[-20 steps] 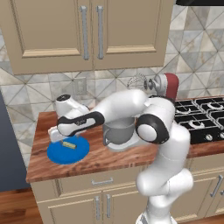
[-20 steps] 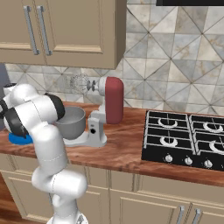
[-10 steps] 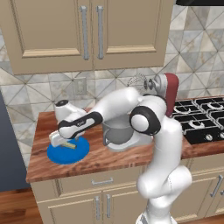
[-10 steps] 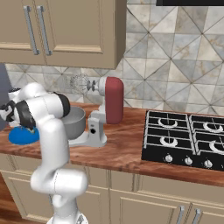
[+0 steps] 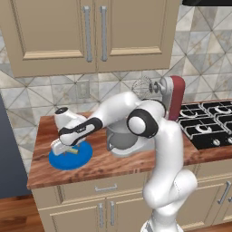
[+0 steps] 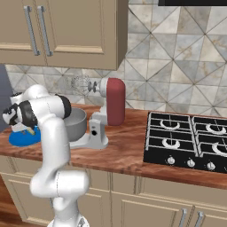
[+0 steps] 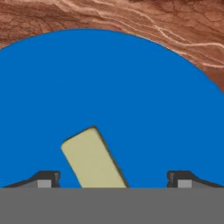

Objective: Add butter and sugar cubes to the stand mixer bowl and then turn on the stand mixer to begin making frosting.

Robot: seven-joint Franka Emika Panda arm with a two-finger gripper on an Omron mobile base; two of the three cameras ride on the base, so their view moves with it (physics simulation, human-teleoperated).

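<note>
The gripper [image 7: 113,177] is seen low over the blue plate [image 5: 81,158], with its jaws spread wide and nothing clasped between them. In the hand view the butter [image 7: 92,159] lies flat on the plate between the two fingertips [image 7: 46,178], angled from about 11 o'clock to 5 o'clock and closer to the tip at 9 o'clock. That slant matters: it is judged that the jaws would meet the stick across its corners unless the hand were rolled to square with its long sides.

In the left base view the butter [image 5: 70,151] is glimpsed just under the hand, near the middle of the plate. The plate is set on the worktop [image 5: 41,170] at 9 o'clock from the stand mixer bowl [image 5: 122,141], near enough for a short carry. The bowl sits on the stand mixer [image 6: 108,111], whose red head is tilted back, presumably so that ingredients can be dropped in. The sugar cubes cannot be made out with any certainty. Neither ingredient appears to have been added yet.
</note>
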